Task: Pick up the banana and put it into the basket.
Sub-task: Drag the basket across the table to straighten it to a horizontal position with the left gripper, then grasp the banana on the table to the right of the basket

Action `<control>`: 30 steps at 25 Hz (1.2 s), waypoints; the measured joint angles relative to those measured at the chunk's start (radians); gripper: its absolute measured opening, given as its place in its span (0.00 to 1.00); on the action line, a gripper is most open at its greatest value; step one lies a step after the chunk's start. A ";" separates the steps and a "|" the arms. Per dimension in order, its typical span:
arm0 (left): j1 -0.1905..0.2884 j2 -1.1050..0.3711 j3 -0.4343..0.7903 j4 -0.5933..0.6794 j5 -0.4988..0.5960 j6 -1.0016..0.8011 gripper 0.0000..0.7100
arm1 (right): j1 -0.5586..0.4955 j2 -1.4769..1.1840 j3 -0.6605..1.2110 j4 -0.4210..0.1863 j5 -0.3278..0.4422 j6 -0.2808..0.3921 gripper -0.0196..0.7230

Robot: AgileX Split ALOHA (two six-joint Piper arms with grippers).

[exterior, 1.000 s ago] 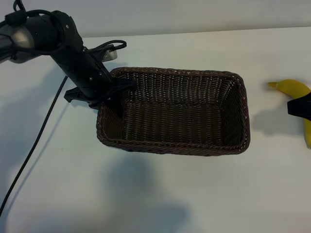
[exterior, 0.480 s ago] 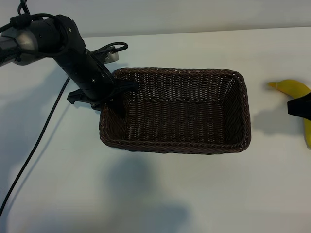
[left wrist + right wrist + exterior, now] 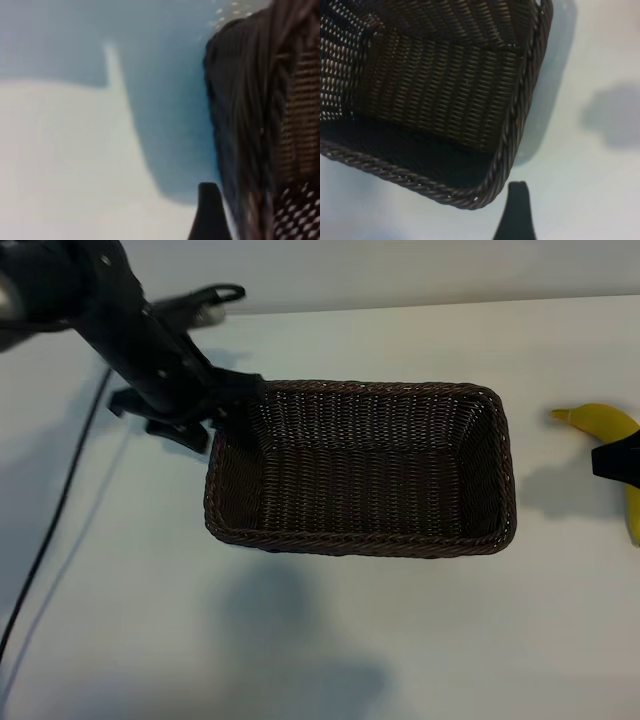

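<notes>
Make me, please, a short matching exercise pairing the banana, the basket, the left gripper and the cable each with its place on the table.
Things:
1. banana
2. basket
3. left gripper
4. cable

Places:
A. middle of the table
B. at the basket's left end
C. trailing down the table's left side
D. on the table at the far right, outside the basket

Pairs: 1-D, 2-A, 3-B, 4-C

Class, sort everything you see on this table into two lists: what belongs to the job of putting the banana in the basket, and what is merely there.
Belongs to the job:
- banana, on the table right of the basket
- basket, holding nothing
- left gripper, at the basket's left end
- right gripper, over the banana

Merely there:
- black cable, trailing across the table
</notes>
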 joint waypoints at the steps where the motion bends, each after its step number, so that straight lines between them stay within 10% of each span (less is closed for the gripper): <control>1: 0.000 -0.028 0.000 0.039 0.015 -0.013 0.79 | 0.000 0.000 0.000 0.000 0.000 0.000 0.84; 9: 0.032 -0.195 0.000 0.318 0.049 -0.108 0.78 | 0.000 0.000 0.000 0.000 0.000 0.000 0.84; 19: 0.268 -0.203 0.000 0.470 0.167 -0.125 0.78 | 0.000 0.000 0.000 0.000 0.000 0.000 0.84; 30: 0.269 -0.348 0.026 0.464 0.212 -0.114 0.73 | 0.000 0.000 0.000 0.001 0.000 0.000 0.84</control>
